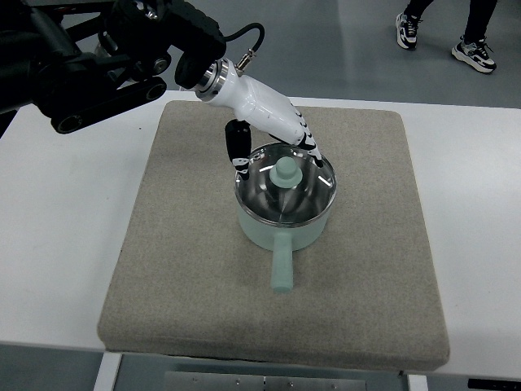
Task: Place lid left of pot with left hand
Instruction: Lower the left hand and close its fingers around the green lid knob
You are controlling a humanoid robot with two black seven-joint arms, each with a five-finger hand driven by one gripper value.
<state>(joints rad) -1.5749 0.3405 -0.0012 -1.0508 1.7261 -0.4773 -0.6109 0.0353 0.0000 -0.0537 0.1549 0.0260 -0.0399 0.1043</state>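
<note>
No writing or brand name can be read on anything here.

A pale green pot [285,224] sits near the middle of a grey-brown mat [187,269]. The mat lies on a white tabletop [57,236]. The pot's short handle [282,265] points toward the near edge. A shiny silver lid [264,199] is on top of the pot. It has a round green knob [286,172] in the middle.

The left arm [106,57] comes in from the far left corner. It is black and bulky up to a silver ring at the wrist. The left hand [273,130] is white with black fingers [238,147]. It reaches down at a slant over the far rim of the pot. One finger hangs down on the left side of the lid's far edge. The other fingers lie over the far right part of the lid, close to the knob. The fingers are spread wide over the far edge of the lid, and they are not holding it.

Far away on the floor, a person's shoes [440,37] show at the top right.
</note>
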